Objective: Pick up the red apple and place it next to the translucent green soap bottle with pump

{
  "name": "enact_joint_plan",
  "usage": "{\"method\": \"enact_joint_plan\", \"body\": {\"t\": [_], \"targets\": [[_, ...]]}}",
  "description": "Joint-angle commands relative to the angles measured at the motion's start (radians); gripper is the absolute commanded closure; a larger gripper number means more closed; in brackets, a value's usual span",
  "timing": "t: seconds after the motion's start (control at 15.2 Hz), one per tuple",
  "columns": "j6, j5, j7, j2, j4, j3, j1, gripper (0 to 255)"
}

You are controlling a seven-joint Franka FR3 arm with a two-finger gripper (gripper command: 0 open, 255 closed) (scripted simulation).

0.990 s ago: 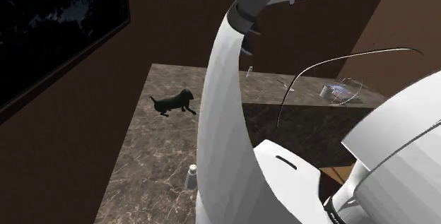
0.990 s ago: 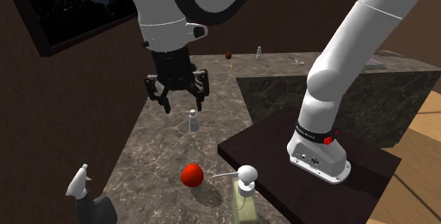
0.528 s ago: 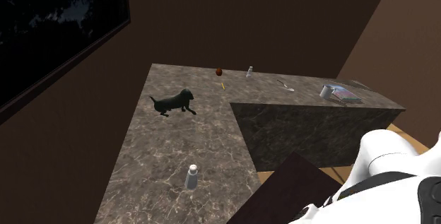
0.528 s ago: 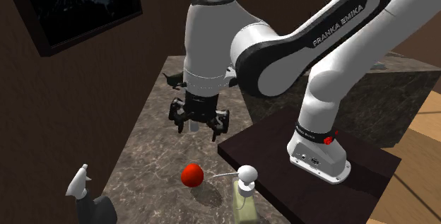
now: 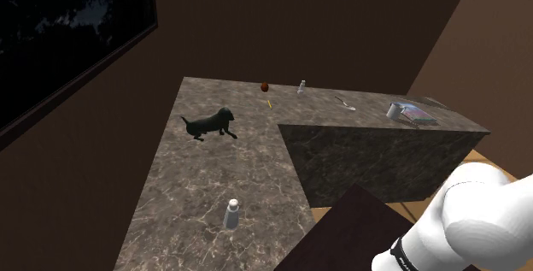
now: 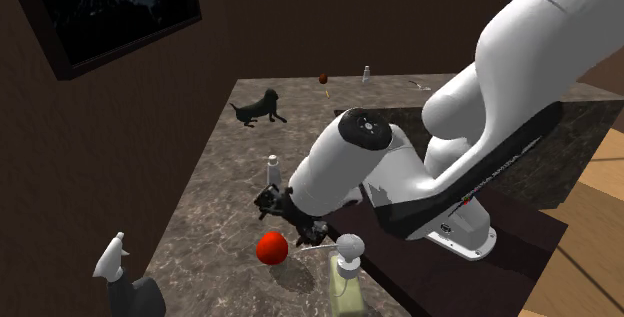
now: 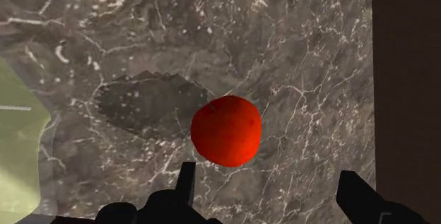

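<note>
The red apple lies on the dark marbled counter, a short way from the translucent green soap bottle with its white pump. My black gripper hangs low just above and beside the apple. In the wrist view the apple sits just beyond the fingertips, closer to one finger than to the other. The gripper is open and touches nothing. The pale green bottle shows at the edge of that view, past the apple's shadow.
A small white bottle stands just behind the gripper. A spray bottle is at the counter's near corner. A black dog figure, a small brown object and other small items lie farther back. The dark stand borders the bottle.
The arm has swung down from above the small white bottle toward the counter's near end, bringing the gripper low over the apple. Apple and bottle have not moved.
</note>
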Motion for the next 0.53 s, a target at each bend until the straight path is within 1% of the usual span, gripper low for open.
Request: {"method": "enact_joint_plan", "body": {"t": [0.0,0.07,0.13,0.2,0.26,0.33,0.4,0.46], "targets": [[0.114,0.033,0.135,-0.068,-0.002,0.214,-0.140,0],[0.153,0.057,0.194,-0.118,0.011,0.309,-0.201,0],[0.184,0.083,0.252,-0.175,0.029,0.391,-0.252,0],[0.208,0.110,0.310,-0.237,0.052,0.461,-0.291,0],[0.222,0.143,0.363,-0.305,0.079,0.521,-0.321,0],[0.227,0.179,0.407,-0.373,0.109,0.568,-0.339,0],[0.239,0.202,0.387,-0.380,0.119,0.586,-0.363,0],[0.400,0.316,0.368,-0.331,0.076,0.436,-0.336,0]]}}
